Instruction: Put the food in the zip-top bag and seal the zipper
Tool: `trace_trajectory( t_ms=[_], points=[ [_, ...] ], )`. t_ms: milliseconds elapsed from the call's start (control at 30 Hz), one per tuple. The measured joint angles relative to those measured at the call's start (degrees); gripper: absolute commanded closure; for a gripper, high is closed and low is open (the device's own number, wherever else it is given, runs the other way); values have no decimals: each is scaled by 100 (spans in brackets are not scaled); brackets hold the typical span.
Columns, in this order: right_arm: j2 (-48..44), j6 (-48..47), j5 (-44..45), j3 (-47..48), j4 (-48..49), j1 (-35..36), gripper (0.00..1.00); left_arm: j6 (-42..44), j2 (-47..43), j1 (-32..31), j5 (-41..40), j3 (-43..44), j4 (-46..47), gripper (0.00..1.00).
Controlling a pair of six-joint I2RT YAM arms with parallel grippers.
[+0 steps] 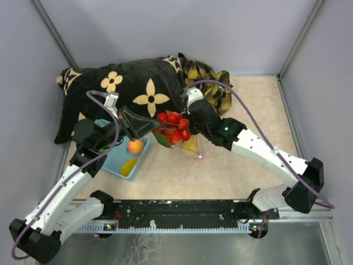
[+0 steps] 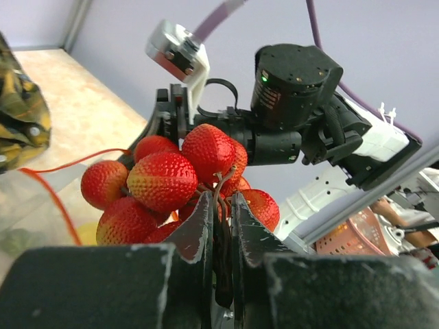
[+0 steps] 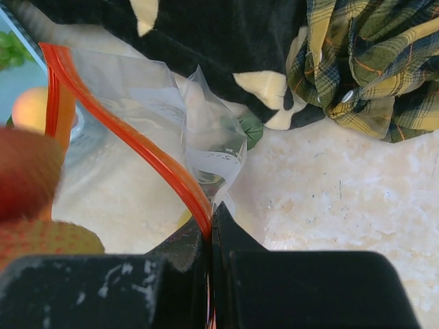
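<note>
Beyond the left gripper (image 2: 221,203), the strawberry bunch (image 2: 171,181) sits with its stems pinched between the fingertips; the right gripper (image 3: 210,226) clamps the zipper (image 3: 137,140), which runs away leftward from its jaws.

Soft, even overhead light; faint shadows on the tabletop (image 1: 231,171). Left wrist view: berries (image 2: 164,181) sharp. Right wrist view: near berry (image 3: 24,171) at left edge heavily blurred, slight glare on plastic bag (image 3: 206,147).

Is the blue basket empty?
No, an orange fruit and a yellow piece lie in the basket.
</note>
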Motion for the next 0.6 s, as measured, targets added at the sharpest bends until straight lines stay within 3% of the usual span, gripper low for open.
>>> trace_trajectory(
  t_ms=[300,600],
  points=[
    [13,46,-2,7,-66,0,100,240,236,-361,-369,-352,389,100],
    [37,59,-85,70,-66,0,100,857,293,-546,-726,-605,-111,100]
  ],
)
